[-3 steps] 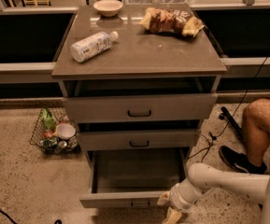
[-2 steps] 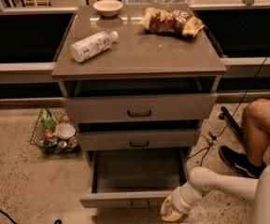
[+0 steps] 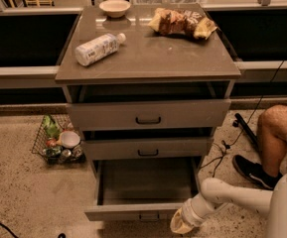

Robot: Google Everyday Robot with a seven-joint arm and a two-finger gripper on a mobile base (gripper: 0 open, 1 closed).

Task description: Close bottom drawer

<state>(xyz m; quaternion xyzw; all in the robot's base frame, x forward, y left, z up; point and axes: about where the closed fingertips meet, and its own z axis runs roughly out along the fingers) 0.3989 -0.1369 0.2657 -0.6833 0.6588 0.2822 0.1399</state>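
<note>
Hanging low near the floor, my gripper (image 3: 182, 223) is just at the right front corner of the bottom drawer (image 3: 143, 182). If it is open or closed, I cannot tell. The drawer stands pulled far out, grey inside showing.

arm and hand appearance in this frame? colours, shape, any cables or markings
The arm is smooth white tubing with rounded joints; no cables or markings show on it. The hand is a stubby cream-yellow end piece, down at the right corner of the bottom drawer front.
</note>
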